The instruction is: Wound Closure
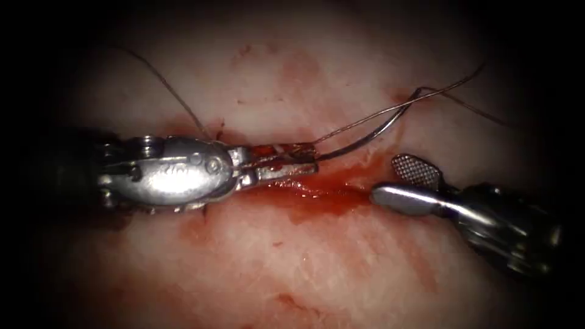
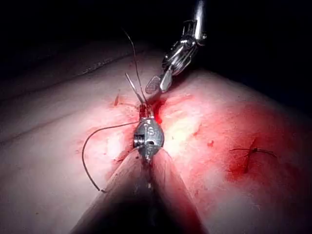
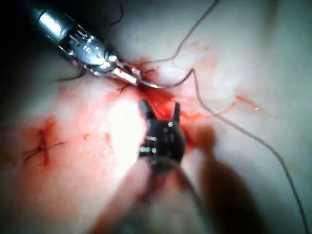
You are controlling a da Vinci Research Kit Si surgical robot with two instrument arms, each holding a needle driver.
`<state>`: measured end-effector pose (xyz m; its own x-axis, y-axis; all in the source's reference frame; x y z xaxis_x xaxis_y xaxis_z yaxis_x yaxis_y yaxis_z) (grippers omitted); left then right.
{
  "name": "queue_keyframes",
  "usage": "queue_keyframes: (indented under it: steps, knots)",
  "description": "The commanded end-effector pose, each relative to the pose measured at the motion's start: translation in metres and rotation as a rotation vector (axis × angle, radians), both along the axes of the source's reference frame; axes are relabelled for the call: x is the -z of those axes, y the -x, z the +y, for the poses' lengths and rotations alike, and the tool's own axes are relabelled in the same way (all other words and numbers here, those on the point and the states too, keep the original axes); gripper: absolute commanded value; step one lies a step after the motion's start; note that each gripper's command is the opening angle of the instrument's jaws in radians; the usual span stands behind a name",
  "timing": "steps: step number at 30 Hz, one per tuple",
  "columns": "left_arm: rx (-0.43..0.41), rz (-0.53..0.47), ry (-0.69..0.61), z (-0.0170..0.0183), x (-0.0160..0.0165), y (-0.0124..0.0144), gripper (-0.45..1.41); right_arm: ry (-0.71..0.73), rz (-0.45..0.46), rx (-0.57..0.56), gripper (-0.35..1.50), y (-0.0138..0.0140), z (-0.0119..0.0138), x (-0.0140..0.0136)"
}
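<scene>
The cut (image 1: 317,194) runs across the tissue (image 1: 317,268) and is wet with red fluid. My left tool (image 1: 291,162) lies along the cut, shut on the curved needle (image 1: 372,135) near its pointed end. The needle arcs up and to the right, out of the tissue, and its tail carries the thread (image 1: 469,106). At the cut's right end my right tool (image 1: 400,184) stands open and holds nothing, a little below the needle's curve. The right wrist view shows these open jaws just short of the needle (image 3: 168,85) and the left tool (image 3: 127,74).
Another strand of thread (image 1: 164,82) rises from the tissue beside the left tool's wrist toward the upper left. A tied stitch (image 2: 251,151) sits farther along the tissue, also seen as the stitch (image 3: 41,146). Red fluid stains the tissue around the cut.
</scene>
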<state>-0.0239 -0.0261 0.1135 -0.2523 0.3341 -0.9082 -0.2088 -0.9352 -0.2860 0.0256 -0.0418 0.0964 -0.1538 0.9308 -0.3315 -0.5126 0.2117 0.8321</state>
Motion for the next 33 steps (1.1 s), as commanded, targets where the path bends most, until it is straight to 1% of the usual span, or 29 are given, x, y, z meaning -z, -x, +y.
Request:
queue_keyframes:
  steps: [1, 3, 6, 13, 15, 16, 19, 25, 29, 33]
  knots:
    - [-0.001, -0.001, -0.001, -0.0002, -0.0004, 0.0003, -0.45, 0.004, -0.006, -0.01, 0.64, -0.0012, -0.0002, -0.0006]
    - [-0.003, 0.0, 0.004, -0.0003, -0.0003, 0.0002, -0.45, 0.0, -0.022, -0.041, 0.61, -0.0013, -0.0002, -0.0011]
    - [-0.005, 0.001, 0.015, -0.0003, -0.0003, 0.0, -0.45, -0.02, -0.035, -0.088, 0.61, -0.001, -0.0002, -0.0017]
    - [-0.008, 0.002, 0.026, -0.0006, 0.0, 0.0001, -0.45, -0.056, -0.065, -0.188, 0.61, 0.0001, 0.0002, -0.0023]
    - [-0.012, 0.0, 0.03, -0.0007, 0.0001, 0.0003, -0.45, -0.062, -0.057, -0.231, 0.61, 0.0003, 0.0003, -0.0025]
    - [-0.011, 0.0, 0.031, -0.0007, 0.0001, 0.0004, -0.45, -0.068, -0.034, -0.239, 0.61, 0.0003, 0.0004, -0.0025]
    - [-0.014, 0.0, 0.037, -0.0008, 0.0001, 0.0005, -0.45, -0.078, 0.012, -0.206, 0.61, 0.0002, 0.0006, -0.0022]
    - [-0.018, -0.004, 0.036, -0.0009, 0.0001, 0.0005, -0.45, -0.072, 0.03, -0.218, 0.61, 0.0, 0.0009, -0.0019]
    - [-0.02, -0.005, 0.036, -0.001, 0.0, 0.0005, -0.45, -0.071, 0.038, -0.216, 0.58, 0.0, 0.001, -0.0018]
    - [-0.021, -0.006, 0.036, -0.0012, 0.0002, 0.0006, -0.45, -0.068, 0.031, -0.231, 0.58, -0.0001, 0.0013, -0.0019]
